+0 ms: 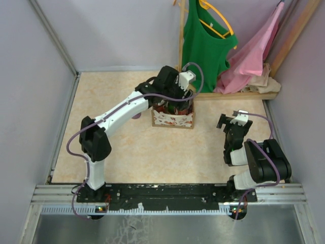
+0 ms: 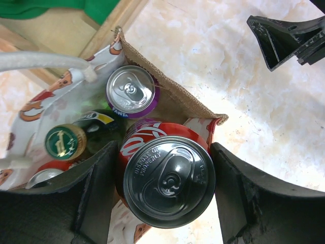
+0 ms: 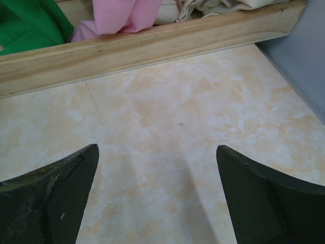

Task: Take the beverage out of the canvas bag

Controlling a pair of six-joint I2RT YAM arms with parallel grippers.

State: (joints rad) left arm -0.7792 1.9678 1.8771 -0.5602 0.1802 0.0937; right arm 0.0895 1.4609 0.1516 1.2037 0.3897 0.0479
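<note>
Can (image 2: 169, 180) beside bottle (image 2: 65, 142) inside canvas bag (image 1: 172, 120)

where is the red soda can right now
In the left wrist view, the red can sits between the left gripper's fingers at the canvas bag's mouth, next to the purple can.

canvas bag (image 2: 31, 108): cream, red print | near can (image 2: 168, 179): red, silver lid | far can (image 2: 131, 91): purple | bottle cap (image 2: 64, 143): green
</note>
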